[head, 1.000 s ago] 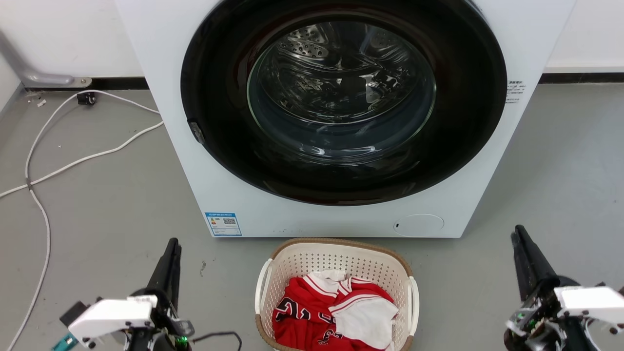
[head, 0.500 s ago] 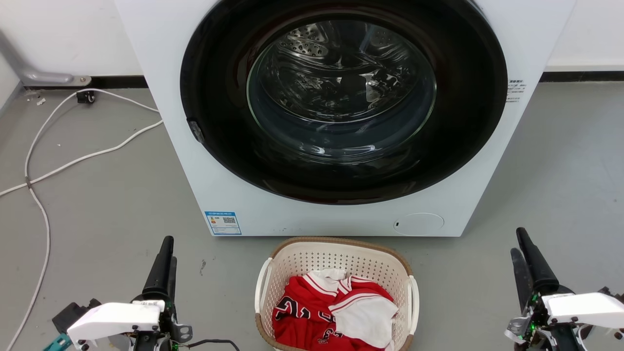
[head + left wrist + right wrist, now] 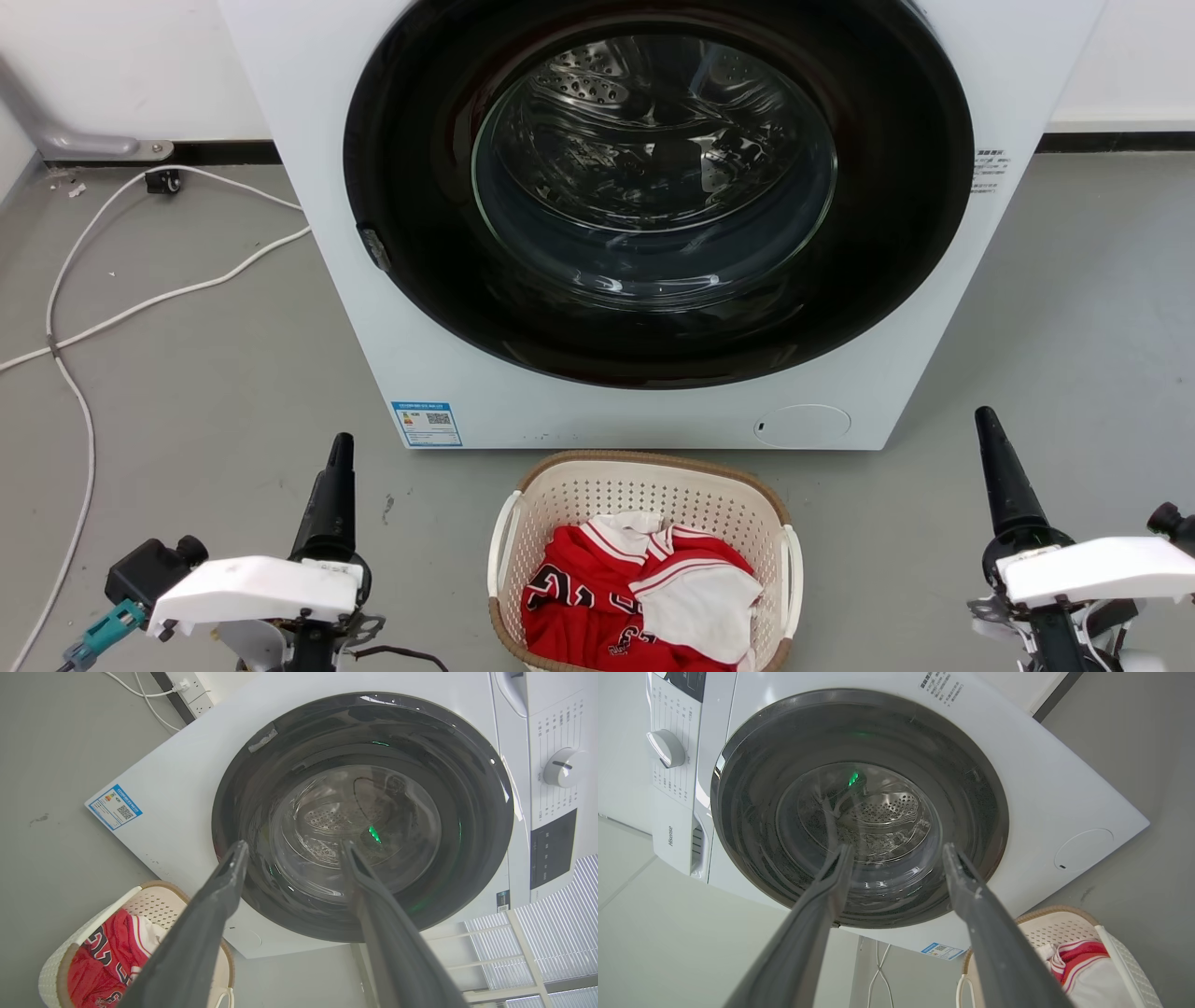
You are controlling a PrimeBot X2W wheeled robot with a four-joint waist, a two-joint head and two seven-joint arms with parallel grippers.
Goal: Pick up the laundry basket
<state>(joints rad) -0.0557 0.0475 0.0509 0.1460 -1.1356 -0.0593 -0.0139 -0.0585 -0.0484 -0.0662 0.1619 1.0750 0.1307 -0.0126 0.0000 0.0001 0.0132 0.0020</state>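
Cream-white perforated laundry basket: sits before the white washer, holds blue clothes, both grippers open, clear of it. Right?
Wrong colour: head view shows red-and-white clothes in the cream-white perforated plastic laundry basket. White front-loading washer, open left gripper and right gripper are as stated.

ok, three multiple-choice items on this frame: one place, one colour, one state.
1. Where is the laundry basket?
A. on the floor before the washing machine
B. atop the machine
C. inside the drum

2. Main colour of the jersey in the basket?
A. blue
B. red
C. green

3. The left gripper and right gripper are:
A. both shut on handles
B. both open, empty
C. one shut

Answers:
1 A, it stands on the grey floor just in front of the machine.
2 B, red with white trim.
3 B, fingers spread apart in both wrist views, gripping nothing.
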